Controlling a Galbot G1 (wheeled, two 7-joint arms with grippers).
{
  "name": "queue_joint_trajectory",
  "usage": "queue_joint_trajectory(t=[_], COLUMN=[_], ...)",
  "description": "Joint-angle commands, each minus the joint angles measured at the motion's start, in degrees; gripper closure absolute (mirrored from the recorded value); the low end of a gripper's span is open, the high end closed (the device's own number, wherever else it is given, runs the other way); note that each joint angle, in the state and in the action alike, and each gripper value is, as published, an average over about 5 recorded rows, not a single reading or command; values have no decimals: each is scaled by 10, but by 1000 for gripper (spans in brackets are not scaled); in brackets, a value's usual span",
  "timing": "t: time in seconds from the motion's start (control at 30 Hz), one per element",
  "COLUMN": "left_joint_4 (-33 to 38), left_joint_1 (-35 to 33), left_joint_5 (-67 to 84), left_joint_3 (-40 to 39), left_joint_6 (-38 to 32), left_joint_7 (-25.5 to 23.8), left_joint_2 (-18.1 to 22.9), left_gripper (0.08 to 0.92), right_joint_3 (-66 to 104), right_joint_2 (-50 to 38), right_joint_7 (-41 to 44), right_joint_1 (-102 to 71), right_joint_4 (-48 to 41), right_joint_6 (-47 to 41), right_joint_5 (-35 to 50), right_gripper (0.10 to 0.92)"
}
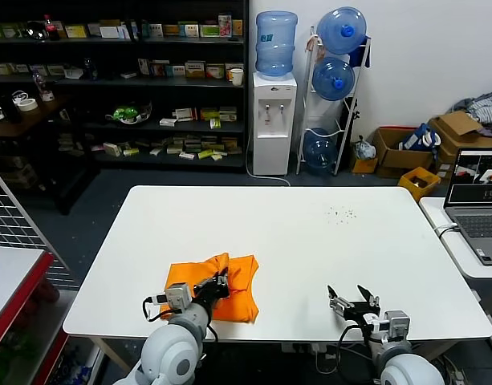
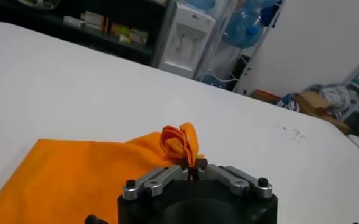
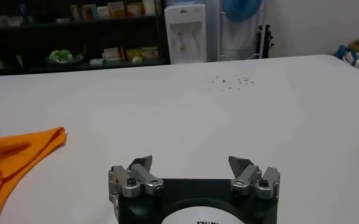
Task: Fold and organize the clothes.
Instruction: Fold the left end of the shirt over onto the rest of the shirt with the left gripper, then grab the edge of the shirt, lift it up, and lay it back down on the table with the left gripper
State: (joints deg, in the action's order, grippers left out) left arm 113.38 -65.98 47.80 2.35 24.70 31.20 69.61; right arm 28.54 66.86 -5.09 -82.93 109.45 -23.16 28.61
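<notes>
Worktop [image 1: 310, 241], white, wide, filling most of the head view; faint scatter of dark specks [image 1: 342, 213] toward far right side. Laptop [image 1: 480, 200] on a separate surface off to the right, shelving and water bottles behind.

Orange T-shirt [image 1: 229, 290] lying near the front edge, left of centre, already bunched into a rough folded pad, not flat, upper layer rumpled. No lettering visible from here. Thin cotton by the look of it: judged light, limp, no stiffness, likely to sag and drag rather than slide as one piece; layers likely to separate if pinched too shallow. Best hold judged at a doubled edge or corner, both layers caught together, not the middle of the pad.

Left tool [image 1: 216, 287] over the middle of the shirt, closed down tight on a puckered tuft of orange cloth, seen clearly in the left wrist view [image 2: 192, 169] with the tuft standing up just past the tips. Cloth raised slightly at that pinch, rest still on the worktop.

Right tool [image 1: 351, 298] near the front edge, well apart from the shirt, resting low over bare worktop, spread wide, holding nothing; right wrist view [image 3: 194, 165] confirms gap clear, orange corner [image 3: 14, 155] far off to the side.
</notes>
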Motion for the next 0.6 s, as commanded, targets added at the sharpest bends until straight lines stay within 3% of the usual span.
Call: queue_joint_trajectory(t=[0.03, 0.2, 0.37, 0.6], left_joint_4=[-29, -15, 10, -52], left_joint_1=[21, -1, -44, -127], left_joint_5=[-33, -31, -29, -35], left_joint_3=[-22, 2, 50, 182], left_joint_6=[-19, -23, -33, -91], left_joint_7=[-18, -28, -42, -165], left_joint_2=[52, 37, -38, -163], left_gripper=[794, 656, 509, 301], right_joint_3=[-3, -3, -2, -6], right_joint_2=[3, 2, 1, 5], right_joint_7=[1, 2, 4, 7], right_joint_1=[1, 2, 1, 1], right_joint_4=[-2, -4, -4, -7], right_joint_6=[0, 1, 3, 6], right_joint_5=[-1, 0, 2, 1], right_gripper=[203, 203, 203, 203])
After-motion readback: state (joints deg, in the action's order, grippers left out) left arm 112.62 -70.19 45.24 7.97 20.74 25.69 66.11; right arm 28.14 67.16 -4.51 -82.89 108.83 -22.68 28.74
